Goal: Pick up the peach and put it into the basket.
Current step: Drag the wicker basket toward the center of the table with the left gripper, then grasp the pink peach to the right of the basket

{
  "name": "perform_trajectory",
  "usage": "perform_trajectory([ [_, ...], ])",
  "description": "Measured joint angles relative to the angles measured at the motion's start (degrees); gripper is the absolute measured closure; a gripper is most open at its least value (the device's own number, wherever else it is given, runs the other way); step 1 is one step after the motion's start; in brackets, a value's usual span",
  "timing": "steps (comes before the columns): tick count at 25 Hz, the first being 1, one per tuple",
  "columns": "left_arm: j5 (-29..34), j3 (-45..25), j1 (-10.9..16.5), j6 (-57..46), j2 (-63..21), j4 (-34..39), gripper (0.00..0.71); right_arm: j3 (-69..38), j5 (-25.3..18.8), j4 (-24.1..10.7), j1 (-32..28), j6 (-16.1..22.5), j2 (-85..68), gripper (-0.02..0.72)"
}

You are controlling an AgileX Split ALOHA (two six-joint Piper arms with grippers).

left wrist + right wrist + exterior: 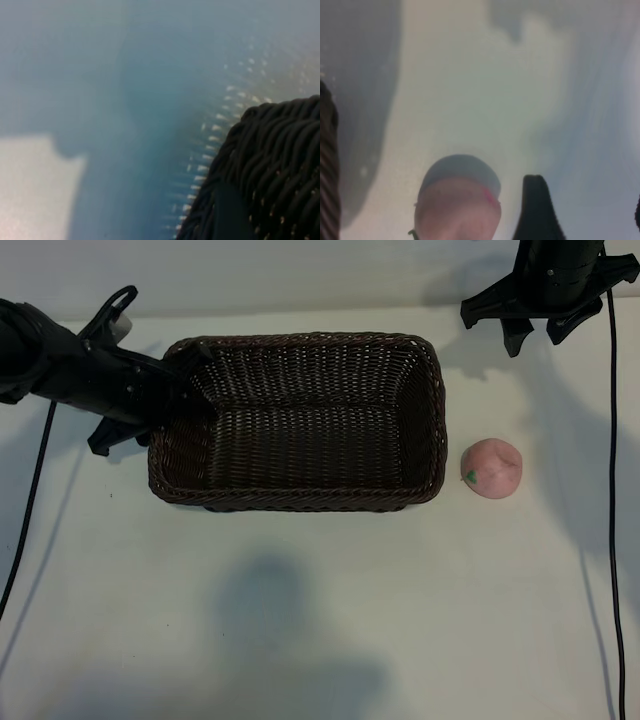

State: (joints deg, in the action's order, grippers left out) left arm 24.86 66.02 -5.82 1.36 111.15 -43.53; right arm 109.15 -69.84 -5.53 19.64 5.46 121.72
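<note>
Right hand open, empty, near peach; descend straddling it. Left hand half-open at basket rim, gripping it

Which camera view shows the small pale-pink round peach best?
The exterior view: the small pale-pink round peach shows whole on the white table, right of the dark-brown woven wicker basket. The right wrist view shows only part of it, cut off by the picture's edge. The left wrist view shows none.
</note>
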Motion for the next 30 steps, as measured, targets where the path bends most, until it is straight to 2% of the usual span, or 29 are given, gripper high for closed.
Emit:
perform_trajectory([
  [5,1.21,1.82,0.0,0.5,0.0,0.48,0.326,0.0,0.0,-0.05,0.0,-0.13,0.0,0.239],
  [12,2.38,2.12,0.0,0.42,0.0,-0.15,0.205,0.0,0.0,-0.05,0.0,-0.15,0.0,0.238],
  [19,3.46,2.17,0.0,1.18,-0.52,0.24,0.191,0.0,0.0,-0.05,0.0,-0.15,0.0,0.238],
  [22,4.34,2.17,0.0,0.84,-2.59,3.67,0.19,0.0,0.0,-0.05,0.0,-0.15,0.0,0.238],
  [27,5.97,2.29,0.0,-4.16,-7.75,14.06,0.18,0.0,0.0,-0.05,0.0,-0.15,0.0,0.238],
  [30,9.47,3.43,0.0,-6.19,-10.34,20.31,0.168,0.0,0.0,-0.05,0.0,-0.15,0.0,0.238],
])
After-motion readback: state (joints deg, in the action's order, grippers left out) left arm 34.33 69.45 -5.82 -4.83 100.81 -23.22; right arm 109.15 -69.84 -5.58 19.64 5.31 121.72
